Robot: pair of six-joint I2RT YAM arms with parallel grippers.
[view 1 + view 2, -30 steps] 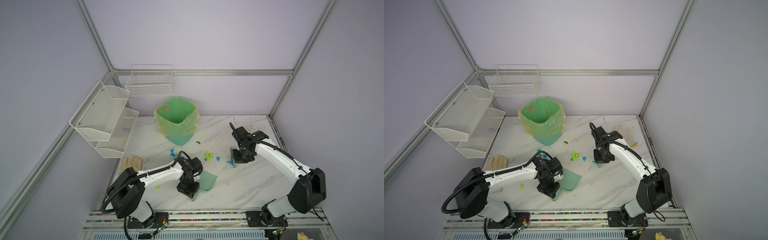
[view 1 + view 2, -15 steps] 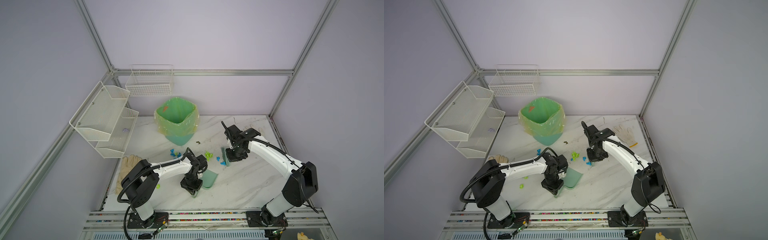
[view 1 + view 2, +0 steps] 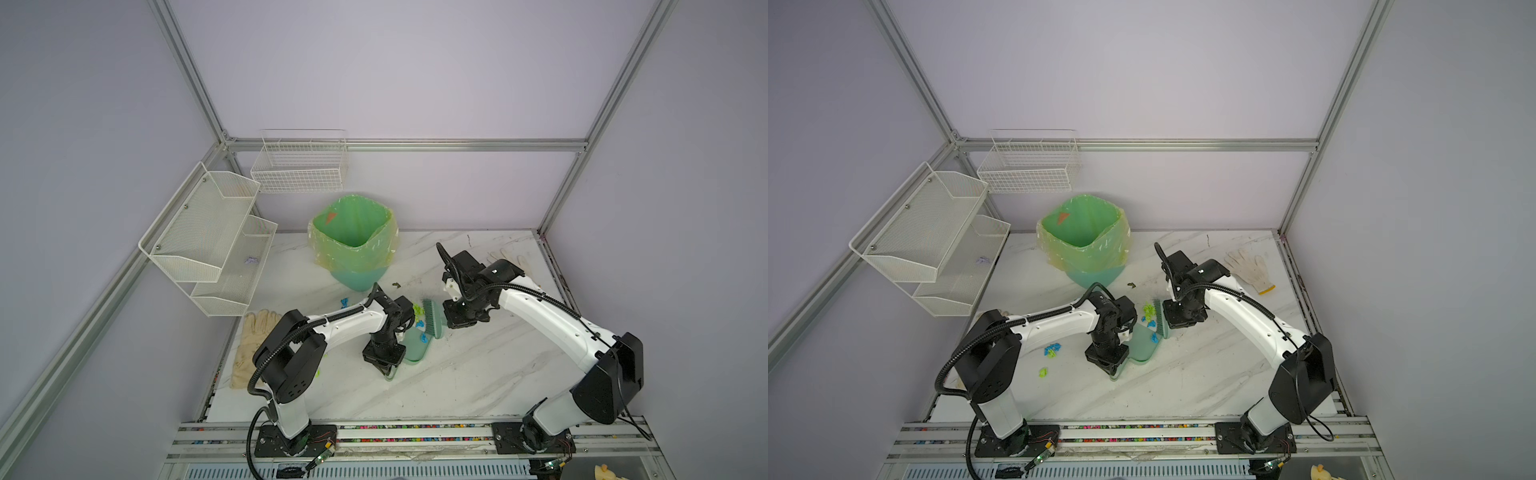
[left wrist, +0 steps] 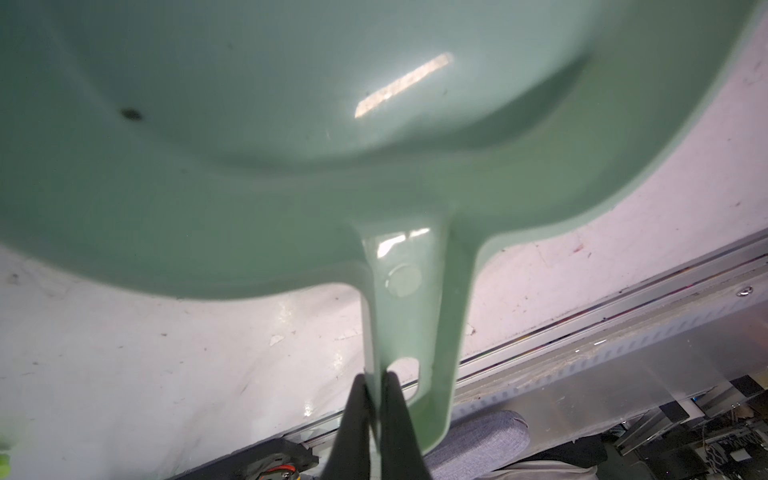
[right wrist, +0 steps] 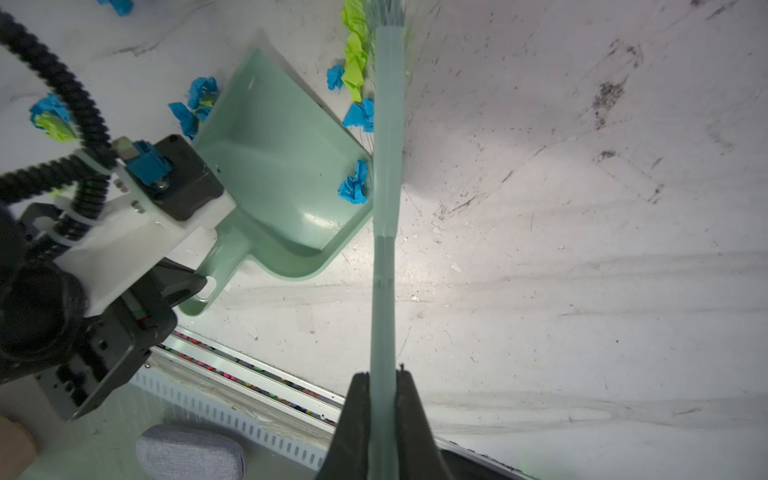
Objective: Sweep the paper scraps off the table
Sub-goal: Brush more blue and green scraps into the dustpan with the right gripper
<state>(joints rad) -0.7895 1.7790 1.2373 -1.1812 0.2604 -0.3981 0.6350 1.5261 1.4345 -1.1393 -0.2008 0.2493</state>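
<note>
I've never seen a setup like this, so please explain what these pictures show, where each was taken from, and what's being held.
Two white robot arms stand at the front edge of a marble-patterned table. Two pictures look down from two overhead cameras; the other two come from a camera on each arm's wrist. The left hand is shut on the handle of a pale green dustpan. The right hand is shut on a matching brush, held beside the pan's open edge. Blue and yellow-green paper scraps lie by the brush; one blue wad is inside the pan. A bin lined with a green bag stands at the back, and a white glove lies near the right arm.
</note>
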